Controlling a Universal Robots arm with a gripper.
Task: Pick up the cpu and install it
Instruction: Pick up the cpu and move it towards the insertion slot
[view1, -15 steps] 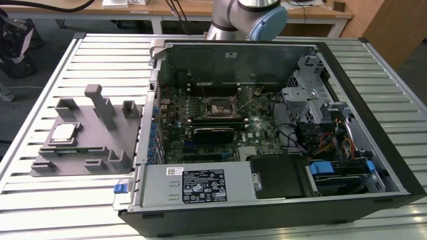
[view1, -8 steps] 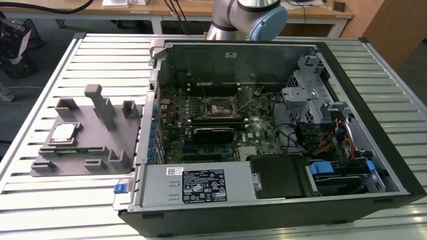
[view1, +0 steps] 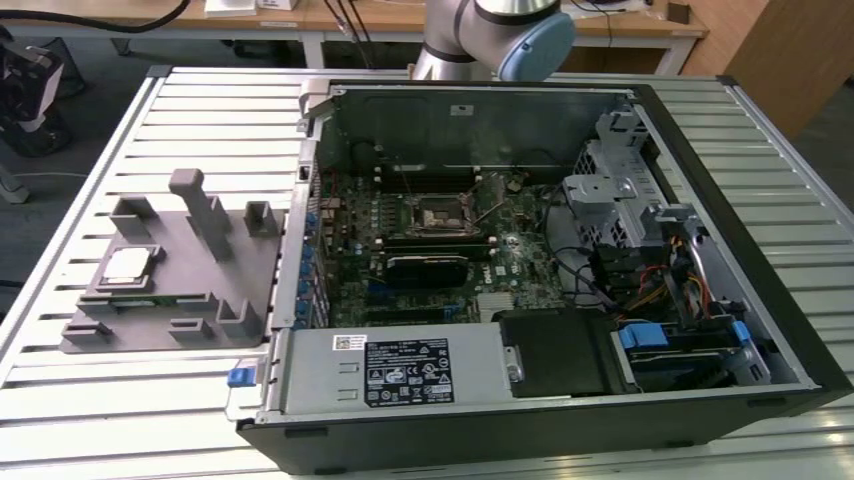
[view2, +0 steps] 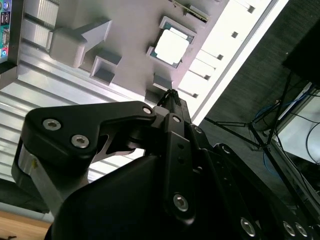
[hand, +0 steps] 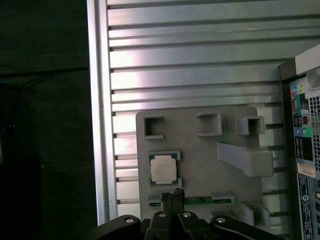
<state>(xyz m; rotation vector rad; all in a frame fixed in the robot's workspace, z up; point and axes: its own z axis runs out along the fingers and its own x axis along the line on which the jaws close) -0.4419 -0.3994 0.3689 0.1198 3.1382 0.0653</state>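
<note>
The cpu (view1: 127, 265) (view2: 171, 47) (hand: 163, 168), a pale silvery square chip, lies flat in a pocket of the grey holder plate (view1: 180, 300) (hand: 200, 150) on the slatted table, at the exterior view's left. In both wrist views my gripper (hand: 173, 193) (view2: 170, 93) hangs well above the holder, near the cpu's pocket and touching nothing. Its black fingertips are pressed together with nothing between them. The black square socket (view1: 437, 213) with its metal frame sits on the motherboard inside the open computer case.
The open computer case (view1: 694, 130) takes up the middle and the exterior view's right, with drive bays, cables and a power supply (view1: 387, 368). A green memory stick (hand: 205, 200) lies in the holder beside the cpu. Upright grey posts (view1: 198, 205) rise from the holder. The table edge (hand: 97, 125) runs close to the holder.
</note>
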